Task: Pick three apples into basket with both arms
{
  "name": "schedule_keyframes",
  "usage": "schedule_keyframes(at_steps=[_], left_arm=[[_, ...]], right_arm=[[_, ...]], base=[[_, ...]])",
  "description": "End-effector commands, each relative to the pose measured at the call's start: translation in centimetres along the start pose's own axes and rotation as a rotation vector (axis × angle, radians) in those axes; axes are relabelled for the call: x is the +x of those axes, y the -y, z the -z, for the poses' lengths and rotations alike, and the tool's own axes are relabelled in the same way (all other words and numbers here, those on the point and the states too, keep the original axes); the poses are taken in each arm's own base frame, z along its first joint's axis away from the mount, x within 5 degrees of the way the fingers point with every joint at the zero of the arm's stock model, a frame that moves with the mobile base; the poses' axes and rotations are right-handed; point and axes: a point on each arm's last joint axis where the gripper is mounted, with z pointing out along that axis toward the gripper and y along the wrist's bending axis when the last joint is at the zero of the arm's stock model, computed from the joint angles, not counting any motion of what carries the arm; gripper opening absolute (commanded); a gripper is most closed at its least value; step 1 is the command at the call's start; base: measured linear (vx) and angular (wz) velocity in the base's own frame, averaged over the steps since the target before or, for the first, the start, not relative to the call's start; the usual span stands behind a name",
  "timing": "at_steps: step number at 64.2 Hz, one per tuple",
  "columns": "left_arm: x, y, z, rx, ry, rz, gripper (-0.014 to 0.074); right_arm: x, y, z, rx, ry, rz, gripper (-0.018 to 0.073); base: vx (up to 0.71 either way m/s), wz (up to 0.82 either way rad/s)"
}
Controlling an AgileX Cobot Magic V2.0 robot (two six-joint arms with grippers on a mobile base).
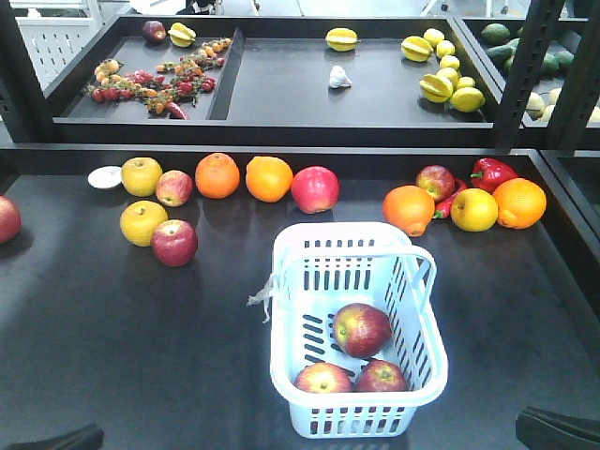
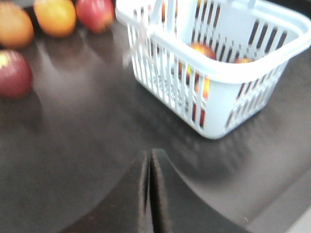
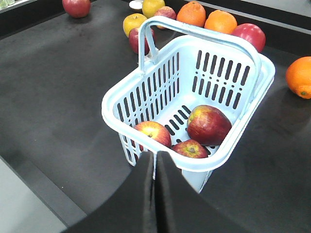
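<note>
The pale blue basket [image 1: 281, 309] stands on the black table near its front. Three red apples lie inside it: one in the middle [image 1: 362, 329] and two at the near wall [image 1: 322, 380] [image 1: 382, 377]. In the right wrist view my right gripper [image 3: 155, 154] is shut and empty, just in front of the basket's [image 3: 112, 104] near corner, with the apples [image 3: 208, 124] beyond. My left gripper [image 2: 149, 153] is also shut and empty, over bare table left of the basket [image 2: 228, 73]. Only dark arm tips show at the front view's bottom corners.
Behind the basket runs a row of loose fruit: red apples [image 1: 315, 188] [image 1: 174, 243], oranges [image 1: 217, 174] [image 1: 409, 209], yellow fruit [image 1: 142, 175] and a red bell pepper [image 1: 491, 172]. A raised black tray [image 1: 281, 84] with small fruit sits further back.
</note>
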Motion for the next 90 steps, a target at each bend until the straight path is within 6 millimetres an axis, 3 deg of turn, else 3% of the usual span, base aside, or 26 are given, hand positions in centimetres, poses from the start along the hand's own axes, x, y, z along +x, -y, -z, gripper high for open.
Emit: schedule_keyframes(at_steps=[1, 35, 90], left_arm=[[-0.1, -0.3, 0.9, -0.031, 0.111, -0.030, -0.0008], [-1.2, -2.8, 6.0, -0.550, 0.505, -0.047, -0.0008], [-0.6, -3.2, 6.0, -0.586, 0.484, 0.119, -0.0008]], right_arm=[[-1.4, 0.1, 0.3, 0.018, 0.086, 0.003, -0.0003], [-1.4, 0.1, 0.3, 0.018, 0.085, 0.003, -0.0003], [-1.4, 0.1, 0.3, 0.018, 0.085, 0.004, -0.0003]], base=[[0.00, 0.00], [0.00, 0.00], [0.00, 0.00]])
